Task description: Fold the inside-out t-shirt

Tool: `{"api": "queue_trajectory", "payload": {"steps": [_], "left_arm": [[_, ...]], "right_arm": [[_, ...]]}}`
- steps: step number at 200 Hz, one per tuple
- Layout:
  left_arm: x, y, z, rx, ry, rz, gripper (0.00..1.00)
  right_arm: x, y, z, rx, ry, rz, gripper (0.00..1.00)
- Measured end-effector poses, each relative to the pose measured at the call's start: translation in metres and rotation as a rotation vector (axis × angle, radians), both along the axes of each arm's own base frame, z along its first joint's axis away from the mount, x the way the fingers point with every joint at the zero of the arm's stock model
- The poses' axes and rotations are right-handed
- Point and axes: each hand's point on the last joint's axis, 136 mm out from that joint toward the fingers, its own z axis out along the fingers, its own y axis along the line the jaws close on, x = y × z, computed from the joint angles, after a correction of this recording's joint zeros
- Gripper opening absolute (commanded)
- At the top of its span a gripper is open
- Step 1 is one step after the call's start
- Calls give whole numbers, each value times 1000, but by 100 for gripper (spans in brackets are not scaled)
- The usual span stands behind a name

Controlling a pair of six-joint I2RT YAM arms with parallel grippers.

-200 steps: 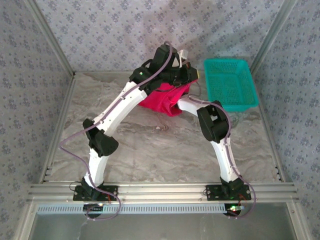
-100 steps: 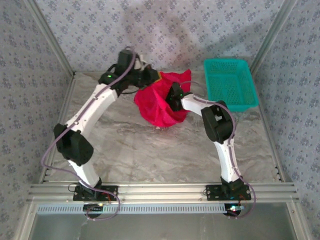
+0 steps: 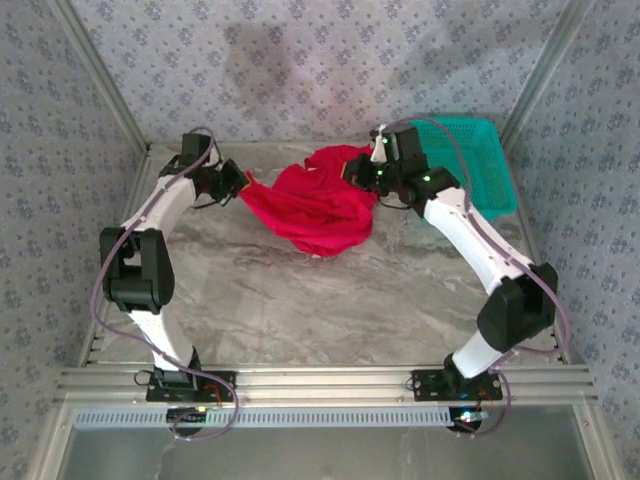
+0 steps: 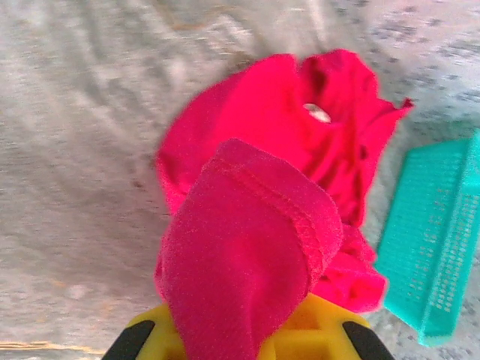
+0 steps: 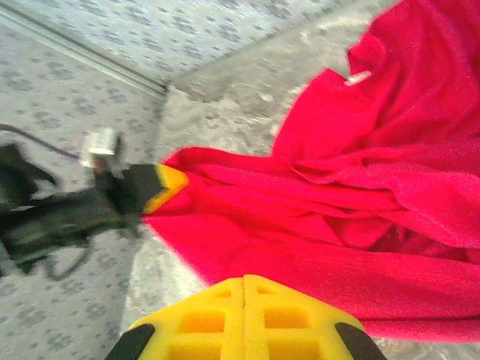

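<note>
**Top external.** The inside-out t-shirt (image 3: 315, 210) hangs by its left end from the left arm over the far half of the bench (image 3: 300, 300), the rest lying on the surface. The left tool (image 3: 238, 186) is pressed together on the cloth's left edge. The right tool (image 3: 362, 172) is closed above the right edge and appears empty. A teal basket (image 3: 478, 170) sits just beyond the right arm, near the cloth but apart from it.

**Left wrist.** A hemmed fold of red cloth (image 4: 247, 247) drapes over the yellow fingers (image 4: 146, 334) and hides the gap between them. The fabric reads as light, limp and thin (it bunches rather than holding shape), so it should follow any pull and slump wherever it is unsupported. Stitched hems and seams look like the firmest places to grip. The basket (image 4: 439, 240) lies to the right.

**Right wrist.** The right tool's pads meet with no visible gap, and cloth lies below their tips. The t-shirt stretches in loose ridges toward the left tool's yellow tip (image 5: 166, 184). A small white tag (image 5: 358, 77) shows near the top. The basket could snag a trailing sleeve if the cloth swings right, and the enclosure's back wall stands close behind.
</note>
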Motion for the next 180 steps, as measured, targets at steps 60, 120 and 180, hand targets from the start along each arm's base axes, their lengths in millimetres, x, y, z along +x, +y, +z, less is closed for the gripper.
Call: {"api": "queue_trajectory", "payload": {"steps": [60,120,180], "left_arm": [[-14,-23,-23,-22,34,-60,0],[-18,-61,31,-54,-74,-132,0],[-24,-73,117,-85,-265,-162,0]], "right_arm": [[13,18,-44,-76,55,33,22],[37,51,-197,-322,251,85,48],[65,73,-221,-420,203,87,66]]}}
